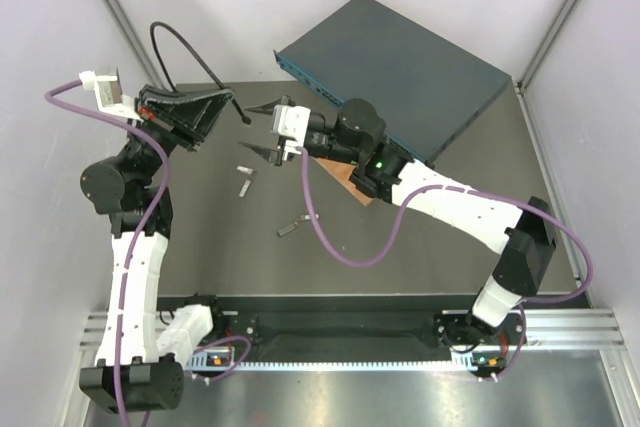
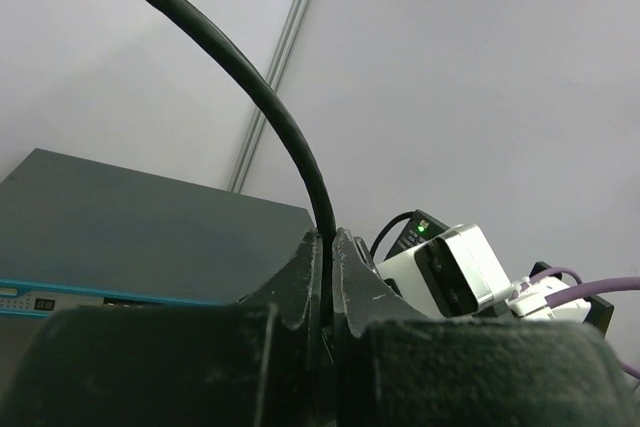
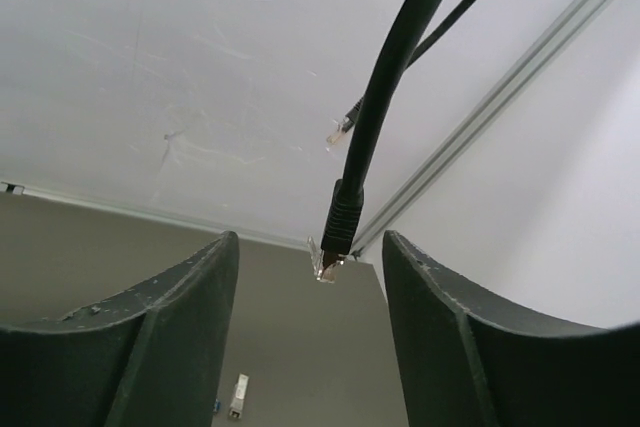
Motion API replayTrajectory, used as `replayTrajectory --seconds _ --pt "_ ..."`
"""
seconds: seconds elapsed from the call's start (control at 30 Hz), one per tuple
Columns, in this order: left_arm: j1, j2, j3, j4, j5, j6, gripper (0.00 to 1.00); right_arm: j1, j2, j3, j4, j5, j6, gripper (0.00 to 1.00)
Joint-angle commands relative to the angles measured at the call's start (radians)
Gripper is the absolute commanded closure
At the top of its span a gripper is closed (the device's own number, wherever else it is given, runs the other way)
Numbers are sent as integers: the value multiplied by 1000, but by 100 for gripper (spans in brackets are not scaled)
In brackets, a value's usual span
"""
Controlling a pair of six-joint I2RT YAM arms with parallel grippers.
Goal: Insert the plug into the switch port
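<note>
My left gripper [image 1: 228, 101] is shut on a thin black cable [image 1: 190, 42] and holds it above the table; the left wrist view shows the jaws pinching the cable [image 2: 300, 157]. The pale plug [image 1: 245, 119] hangs at the cable's short free end below the left fingers. My right gripper [image 1: 256, 130] is open, and the plug [image 3: 326, 265] hangs in the air between and just ahead of its fingertips, touching neither. The dark blue-grey switch [image 1: 400, 67] lies at the back right, its teal port face [image 1: 335, 102] turned towards the grippers. It also shows in the left wrist view [image 2: 130, 232].
Three small loose grey pieces [image 1: 243, 187] lie on the table below the grippers; one shows in the right wrist view [image 3: 238, 395]. A brown board [image 1: 352, 183] lies under the right forearm. The cable's far end [image 3: 340, 132] dangles further back. White walls enclose the table.
</note>
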Motion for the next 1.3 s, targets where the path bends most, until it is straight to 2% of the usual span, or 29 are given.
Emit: replayTrajectory --seconds 0.0,0.13,0.23,0.33,0.37,0.4,0.43,0.47,0.57,0.67,0.77,0.83,0.87,0.9,0.93,0.97,1.07,1.17,1.23,1.27 --pt "-4 -1 22 63 12 5 100 20 -24 33 30 -13 -11 42" --pt "-2 -14 1 43 9 5 100 19 -18 44 58 40 17 48" --pt "-4 -21 -11 39 7 3 100 17 -4 61 50 62 22 58" --pt "-4 -24 -11 33 12 6 100 17 11 82 27 95 22 75" --pt "-2 -28 -13 22 12 6 99 16 14 88 17 105 17 89" --pt "-4 -31 -17 13 11 8 97 17 16 95 11 115 16 94" --pt "-4 -38 -22 2 11 12 90 16 16 101 3 137 11 99" --pt "-4 -44 -33 -36 8 25 84 16 14 101 -2 148 -3 100" --pt "-4 -69 -53 -207 -32 64 50 11 5 101 -32 194 -47 100" --pt "-2 -96 -74 -335 30 144 39 -10 -9 102 -92 212 -85 100" --pt "-2 -120 -73 -562 131 257 36 -35 -16 113 -170 232 -136 100" --pt "-2 -121 -44 -781 217 384 32 -50 -19 115 -197 249 -159 100" --pt "-2 -107 -22 -885 265 557 31 -58 -19 116 -207 247 -174 100" --pt "-2 -95 54 -1164 264 671 30 -62 -18 122 -241 243 -187 100" --pt "-2 -83 93 -1270 270 784 30 -70 -18 121 -255 240 -199 100" --pt "-2 -57 126 -1397 294 1013 30 -75 -22 115 -264 237 -222 100" --pt "-2 -47 264 -1718 313 1369 32 -76 -44 66 -282 227 -306 100" --pt "-2 -75 336 -1758 345 1393 33 -76 -62 3 -302 224 -378 100" --pt "-2 -99 369 -1706 362 1330 34 -72 -70 -20 -302 240 -406 100" --pt "-2 -109 395 -1629 366 1251 35 -70 -76 -29 -306 244 -437 100"
